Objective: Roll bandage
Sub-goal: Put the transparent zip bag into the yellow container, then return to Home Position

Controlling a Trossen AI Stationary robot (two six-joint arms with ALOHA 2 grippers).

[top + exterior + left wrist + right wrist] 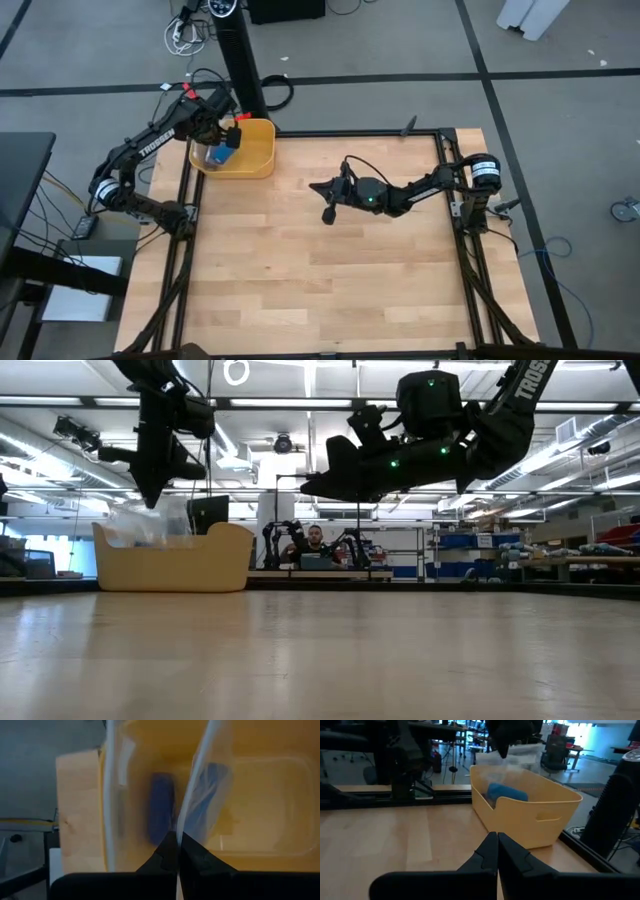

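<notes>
Inside the yellow plastic tub at the table's far left corner lies the bright blue fabric bandage, blurred behind a clear crinkly packet pinched by the closed left gripper. Mid-table, the right gripper hovers closed, empty.

smooth pale wood table, matt yellow plastic bin, clear crinkly plastic packet.

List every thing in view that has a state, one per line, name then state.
left gripper: shut on the clear plastic packet, above the yellow bin
clear plastic packet: pinched at its edge, hanging over the bin
bandage: blue, inside the packet, in the bin
yellow bin: upright at the table's far left corner
right gripper: shut, holding nothing, raised over mid table
</notes>
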